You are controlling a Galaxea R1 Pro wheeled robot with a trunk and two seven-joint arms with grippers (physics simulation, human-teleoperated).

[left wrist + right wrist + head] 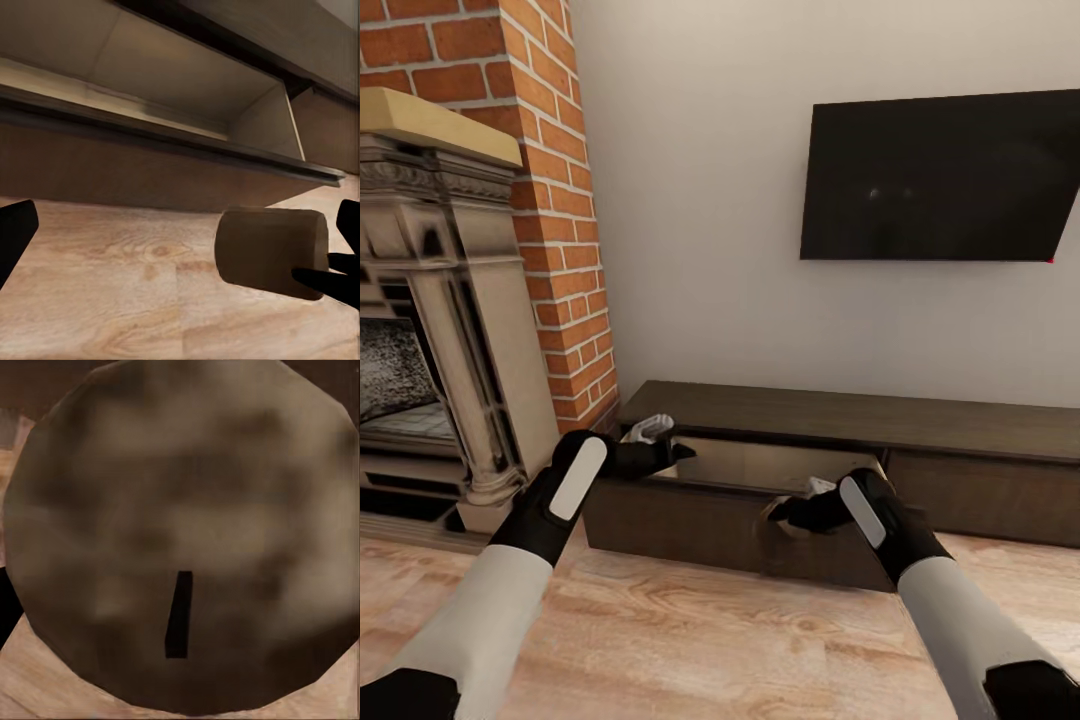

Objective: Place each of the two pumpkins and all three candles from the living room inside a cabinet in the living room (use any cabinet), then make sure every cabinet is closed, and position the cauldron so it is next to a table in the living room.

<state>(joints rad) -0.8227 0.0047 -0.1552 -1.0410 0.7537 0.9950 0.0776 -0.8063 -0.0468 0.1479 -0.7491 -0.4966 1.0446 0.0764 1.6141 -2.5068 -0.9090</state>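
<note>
The long dark-brown cabinet stands against the wall with its left drawer pulled out, the pale inside showing. My right gripper is shut on a brown-grey candle, held in front of the drawer's front panel, just below its rim. The candle's mottled top with a dark wick is close up in the right wrist view. In the left wrist view the candle hangs above the floor beside the drawer front. My left gripper is open, empty, at the drawer's left end.
A stone fireplace with a brick chimney stands left of the cabinet. A black TV hangs on the wall above it. Wood floor lies between me and the cabinet.
</note>
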